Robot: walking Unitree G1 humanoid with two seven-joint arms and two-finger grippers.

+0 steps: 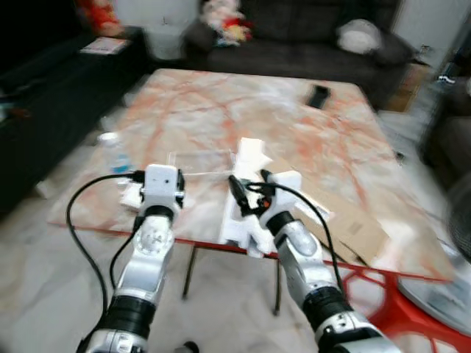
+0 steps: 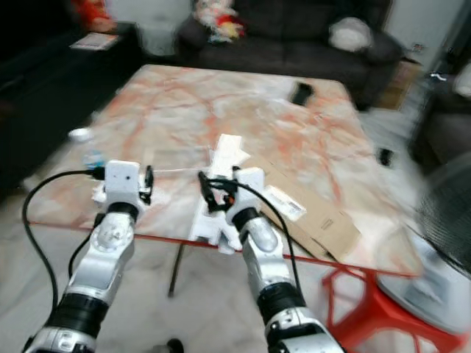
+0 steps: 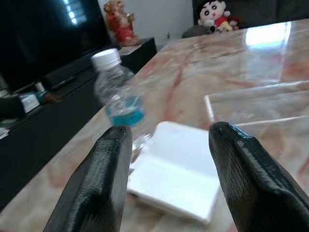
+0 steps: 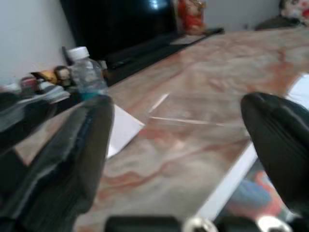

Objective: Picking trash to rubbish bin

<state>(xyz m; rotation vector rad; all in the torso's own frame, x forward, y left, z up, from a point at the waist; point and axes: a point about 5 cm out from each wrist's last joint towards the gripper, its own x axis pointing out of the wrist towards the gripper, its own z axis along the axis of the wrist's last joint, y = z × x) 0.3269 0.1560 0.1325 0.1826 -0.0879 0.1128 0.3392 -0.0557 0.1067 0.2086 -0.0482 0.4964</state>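
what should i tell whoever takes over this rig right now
Left gripper: open, empty, at the table's near edge, aimed at the white paper with the water bottle just behind it.
Right gripper: open, empty, over the near edge by the white box.
Flattened cardboard lies to the right on the marble table.
Done: nothing picked yet. Left: grasp each piece and carry it to the bin.

Bottle (image 1: 112, 151) on table (image 1: 221, 110), seemingly left of white packaging (image 1: 246, 195).
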